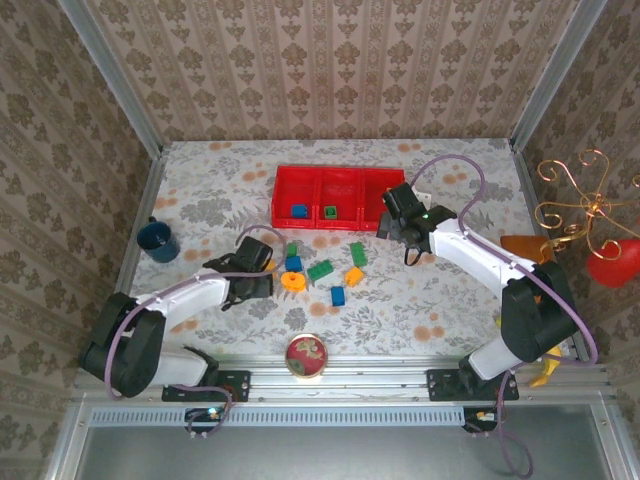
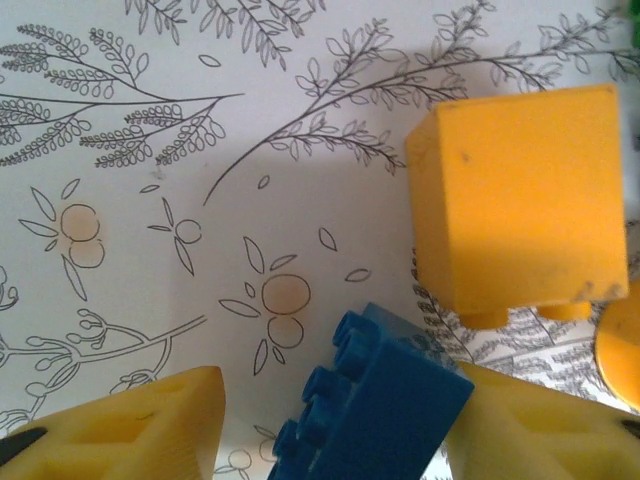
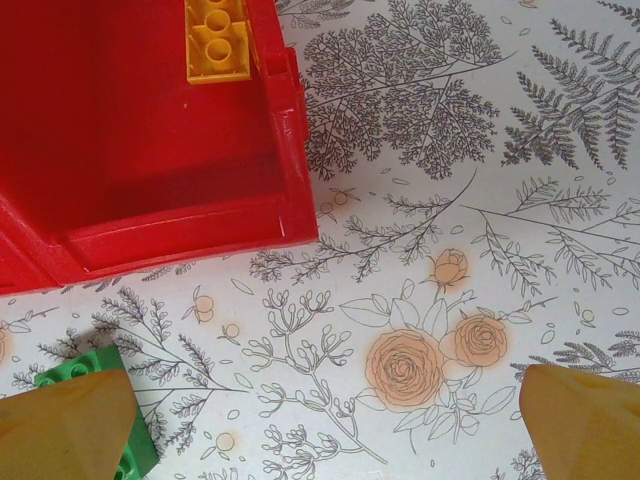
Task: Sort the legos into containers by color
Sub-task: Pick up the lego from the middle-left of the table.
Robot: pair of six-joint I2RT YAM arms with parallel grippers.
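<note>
- Floral tablecloth (image 1: 200, 200), patterned wallpaper all round.
- My left gripper (image 2: 335, 400): fingers apart around a blue block (image 2: 375, 420), one pad short of touching.
- Middle: about seven legos (image 1: 320, 269) loose on the cloth, so it's early days.
- Red tray (image 1: 330, 172): one piece per compartment, including an orange block (image 3: 218, 40).
- My right gripper (image 3: 322, 395): gaping, empty, at the tray's corner.

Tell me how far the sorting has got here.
Done: the tray holds one blue block, one green block and one orange block, each in its own compartment. In hand: the left gripper straddles a loose blue block, not yet clamped. Left: several other loose pieces, including the orange ring.
</note>
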